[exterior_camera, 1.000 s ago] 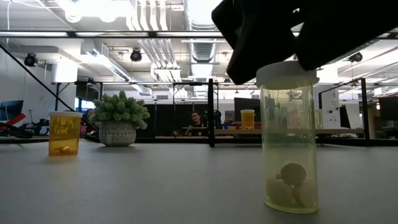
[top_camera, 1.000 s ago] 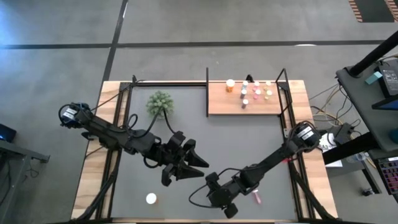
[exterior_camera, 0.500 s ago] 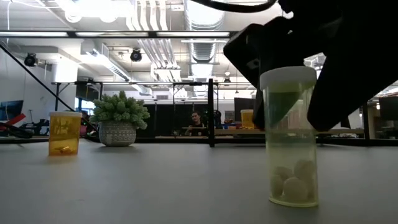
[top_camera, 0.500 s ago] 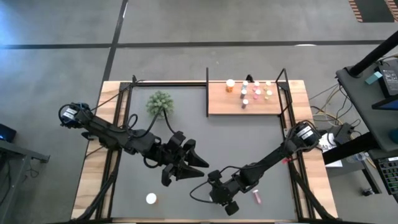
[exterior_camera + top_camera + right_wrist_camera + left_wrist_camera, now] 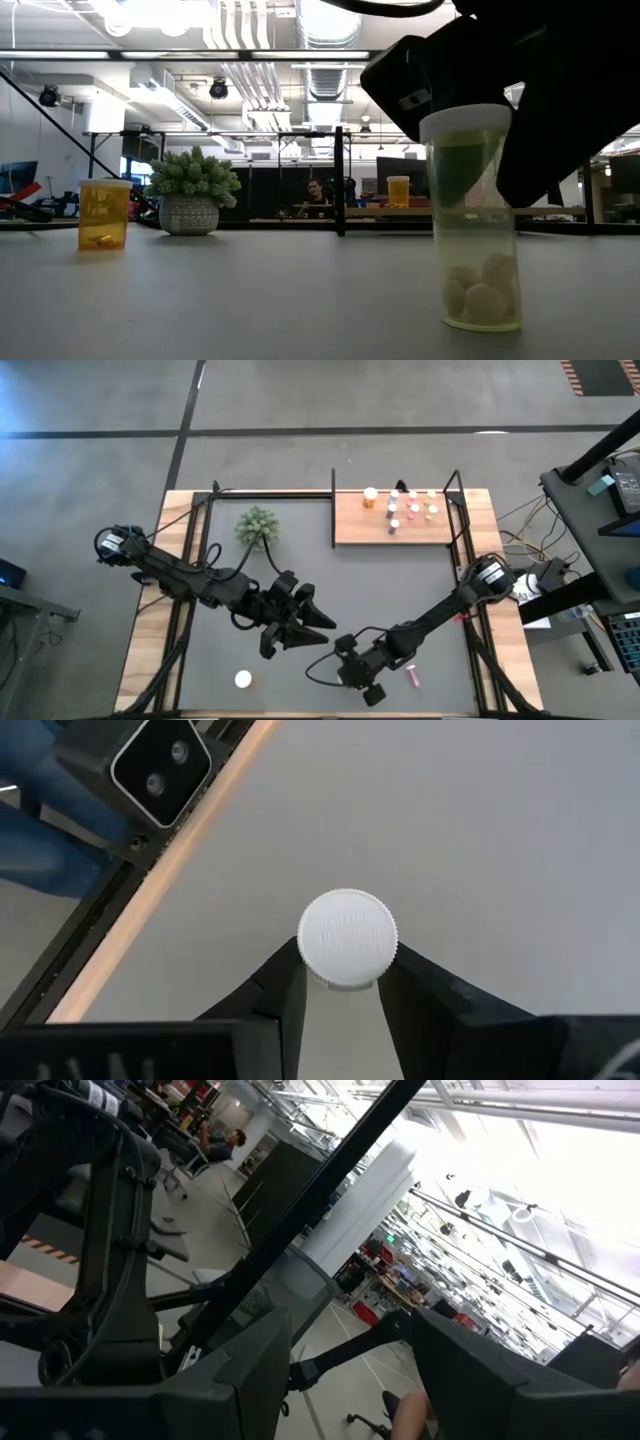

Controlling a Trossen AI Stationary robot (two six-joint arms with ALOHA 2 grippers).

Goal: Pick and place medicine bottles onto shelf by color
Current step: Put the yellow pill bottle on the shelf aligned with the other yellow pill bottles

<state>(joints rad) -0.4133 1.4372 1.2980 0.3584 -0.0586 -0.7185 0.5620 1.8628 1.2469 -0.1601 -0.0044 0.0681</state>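
Observation:
A yellow-green bottle [image 5: 480,240] with a white cap [image 5: 347,937] stands upright near the table's front edge, with pills in its bottom. My right gripper [image 5: 478,150] reaches down over it and is shut on it; in the high view the gripper [image 5: 360,675] hides it. My left gripper [image 5: 318,622] hovers open and empty at mid-table, to the left of the right one. The wooden shelf [image 5: 355,530] at the far right carries several small bottles. An orange bottle [image 5: 103,213] stands at the front left. A pink vial [image 5: 412,678] lies on the table. My right gripper pinches the bottle's upper body just under the cap [image 5: 340,984] between its two fingers [image 5: 285,990], one on each side. The fingers come from above, pointing down. The bottle is upright, with its base at the tabletop; I cannot tell whether it is lifted.
A fuzzy green plant in a pot [image 5: 192,190] stands at the far left of the table. Black rods [image 5: 333,510] edge the shelf. The table's wooden front edge and a camera box [image 5: 150,765] lie just beyond the bottle.
My right gripper has come down from above the cap, so its fingers now stand on both sides of the bottle. The bottle has shifted a little toward the table's right and far side, and the pills inside it have moved.

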